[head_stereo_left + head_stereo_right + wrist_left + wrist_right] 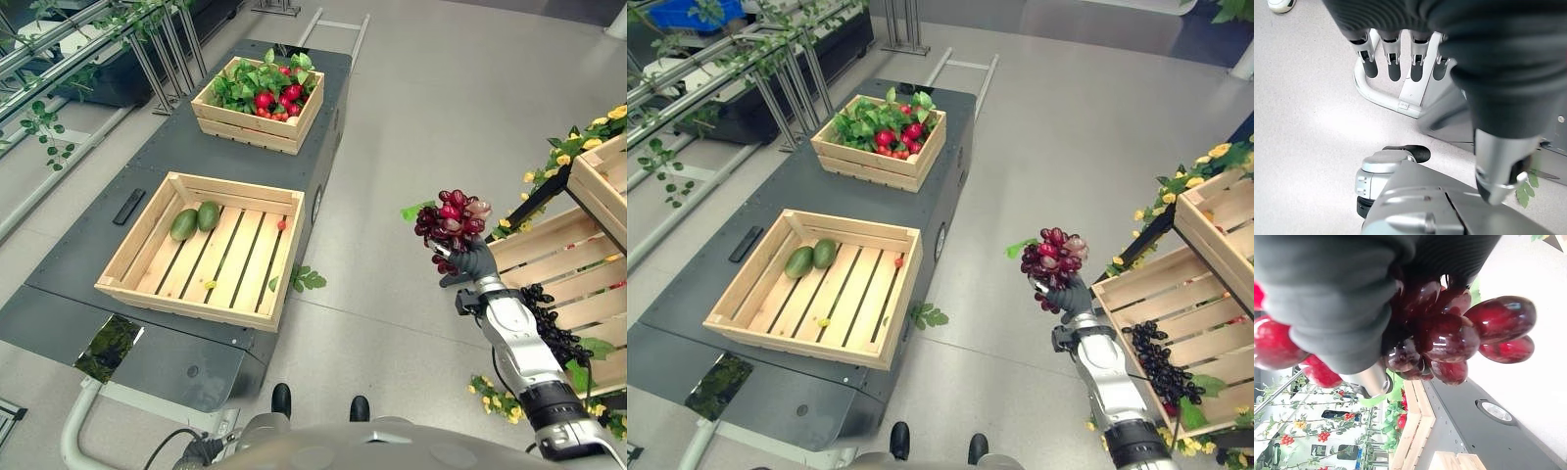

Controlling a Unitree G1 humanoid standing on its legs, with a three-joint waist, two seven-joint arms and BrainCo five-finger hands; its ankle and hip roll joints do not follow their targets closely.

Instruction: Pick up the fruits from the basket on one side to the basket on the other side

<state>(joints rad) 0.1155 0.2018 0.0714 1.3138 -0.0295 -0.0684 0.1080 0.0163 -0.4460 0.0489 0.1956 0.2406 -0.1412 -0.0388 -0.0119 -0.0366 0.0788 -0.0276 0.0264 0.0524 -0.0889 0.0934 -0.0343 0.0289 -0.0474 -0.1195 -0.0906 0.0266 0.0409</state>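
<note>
**Over the floor, red grapes riding in the right hand**

Between the dark tabletop (147, 186) and the wooden crates on the robot's right, the right hand (470, 262) is holding a bunch of red grapes (451, 219) up in the air, above the grey floor (431, 108). Its fingers are curling round the bunch from below, and in the right wrist view the glossy grapes are bulging out past the dark ribbed cover, pressed close against the hand.

On the tabletop, the near wooden crate (265, 284) is carrying two green fruits (194, 219) lying side by side, touching, in its far left corner; a small red fruit (282, 224) is sitting by its right wall and a small yellow bit (210, 284) is lying near its front wall. Beyond it, well apart, a second crate (245, 130) is brimming with green leaves and red fruits (279, 101). A loose leaf sprig (306, 279) is lying on the floor just beside the near crate's right corner.

On the right, a slatted crate (1136, 294) is holding a bunch of dark grapes (1161, 362), with yellow flowers (1205, 157) trailing around the crates there.

Low by the robot's side, the left hand (1400, 63) is hanging over the floor, its fingers straight and apart, holding nothing.
</note>
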